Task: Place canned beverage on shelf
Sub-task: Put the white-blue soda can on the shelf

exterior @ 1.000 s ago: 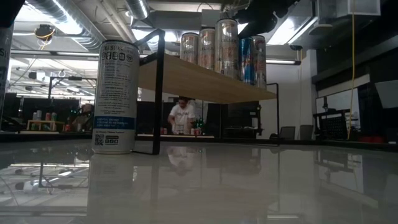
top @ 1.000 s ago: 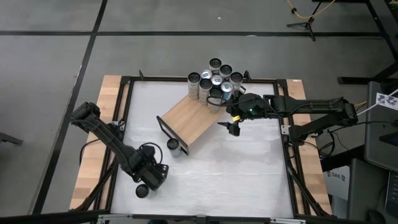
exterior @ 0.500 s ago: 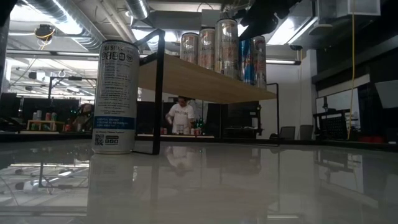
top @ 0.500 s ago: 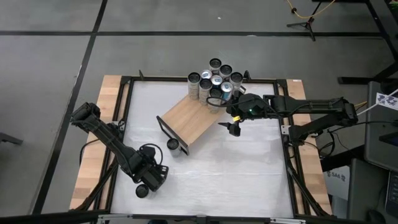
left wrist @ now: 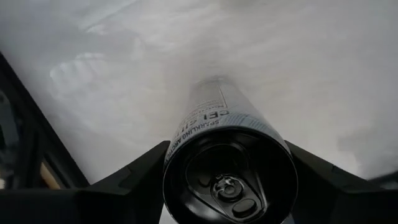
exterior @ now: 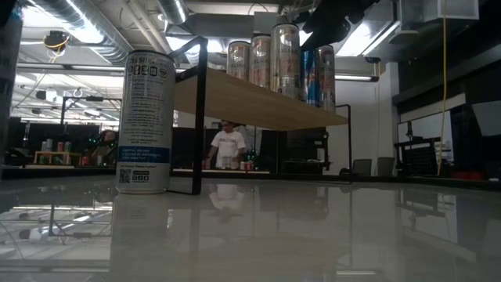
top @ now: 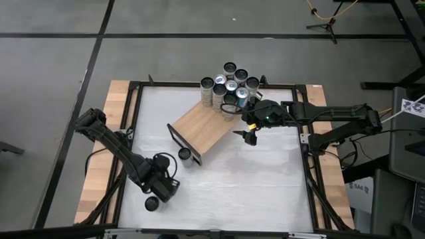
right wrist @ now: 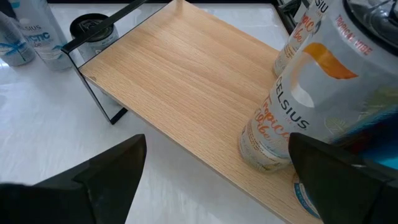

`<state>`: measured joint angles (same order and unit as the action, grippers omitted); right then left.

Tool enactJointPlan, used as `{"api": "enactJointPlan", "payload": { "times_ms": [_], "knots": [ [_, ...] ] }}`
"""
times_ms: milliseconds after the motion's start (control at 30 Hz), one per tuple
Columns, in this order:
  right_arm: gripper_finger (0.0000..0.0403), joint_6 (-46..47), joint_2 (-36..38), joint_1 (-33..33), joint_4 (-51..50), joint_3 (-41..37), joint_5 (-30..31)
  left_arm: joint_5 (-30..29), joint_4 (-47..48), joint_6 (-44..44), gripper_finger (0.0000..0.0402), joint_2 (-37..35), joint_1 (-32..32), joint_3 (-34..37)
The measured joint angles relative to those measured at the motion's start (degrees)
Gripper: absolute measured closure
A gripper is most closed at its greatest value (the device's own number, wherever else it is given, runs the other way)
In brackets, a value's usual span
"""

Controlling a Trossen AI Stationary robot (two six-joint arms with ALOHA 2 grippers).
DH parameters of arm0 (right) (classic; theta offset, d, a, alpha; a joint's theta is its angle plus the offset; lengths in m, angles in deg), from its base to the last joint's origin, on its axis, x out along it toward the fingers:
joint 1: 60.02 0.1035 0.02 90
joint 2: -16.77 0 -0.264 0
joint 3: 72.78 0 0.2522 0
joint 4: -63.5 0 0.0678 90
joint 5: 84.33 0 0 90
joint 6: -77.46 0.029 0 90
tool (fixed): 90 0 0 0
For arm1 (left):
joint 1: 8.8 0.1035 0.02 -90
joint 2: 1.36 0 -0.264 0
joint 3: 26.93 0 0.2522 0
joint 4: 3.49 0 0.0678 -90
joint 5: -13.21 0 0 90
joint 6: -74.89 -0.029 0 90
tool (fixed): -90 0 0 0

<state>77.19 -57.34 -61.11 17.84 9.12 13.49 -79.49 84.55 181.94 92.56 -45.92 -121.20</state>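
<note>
1. Left gripper [top: 157,194] sits low at the table's [top: 265,186] near-left corner, its jaws set either side of an upright can [left wrist: 229,155]; whether they press on it, I cannot tell.
2. Right gripper [top: 247,135] hovers beside the shelf's [top: 202,126] right end, jaws spread wide, nothing between them.
3. Shelf stands askew mid-table, a cluster of cans [top: 229,87] crowding its far end.
4. One lone can [exterior: 146,121] stands on the table by the shelf's near black frame end.
5. A person [exterior: 227,149] shows in the room beyond.
</note>
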Motion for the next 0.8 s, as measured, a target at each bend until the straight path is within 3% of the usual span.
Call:
{"api": "enactJointPlan", "payload": {
  "times_ms": [233,500,800],
  "knots": [
    [0.0015,0.0,0.0,0.0,0.0,0.0,-0.8,-0.6,0.4,-13.1,0.0159,-4.0,2.5,-3.0],
    [0.0015,0.0,0.0,0.0,0.0,0.0,-2.9,-0.8,0.2,-37.8,0.0157,-4.4,6.3,-13.8],
    [0.0015,0.0,0.0,0.0,0.0,0.0,-3.0,-3.4,0.4,-54.4,0.0155,-4.4,12.0,-23.7]
  ]
}}
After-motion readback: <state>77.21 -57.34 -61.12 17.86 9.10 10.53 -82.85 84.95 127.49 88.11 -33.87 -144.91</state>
